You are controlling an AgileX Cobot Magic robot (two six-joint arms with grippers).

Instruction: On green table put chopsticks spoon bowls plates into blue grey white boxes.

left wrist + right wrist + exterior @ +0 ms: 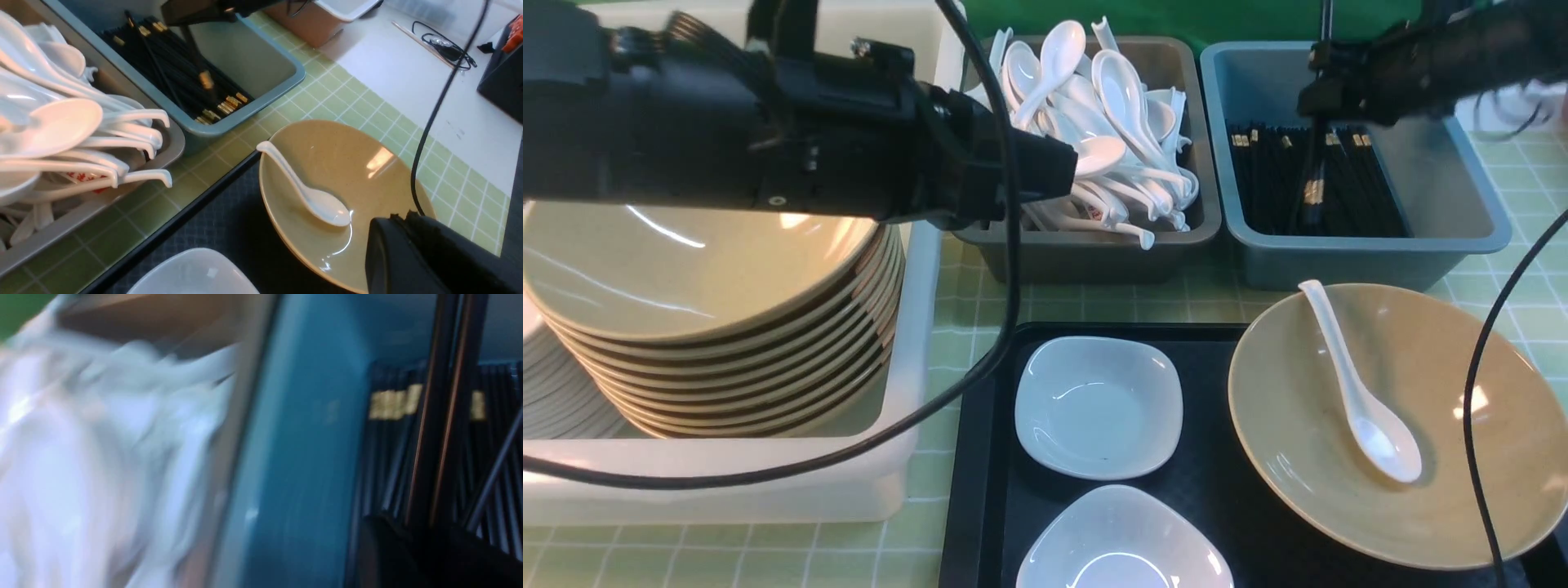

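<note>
Chopsticks [1313, 192], black pair, judged light, stiff and slick, are pinched near the middle by the right gripper [1319, 106] above the blue box [1339, 261], at two o'clock in the front view; the left gripper [1058, 173] jaws are pressed together.

Front: looked forward and down from between the arms, over the tray [984, 506].
Left wrist: hung close beside the grey box [175, 143], facing the bowl [367, 163].
Right wrist: sat very near the blue box [310, 457], blurred.
Shared: blue box and chopsticks [1274, 188], all three.
</note>
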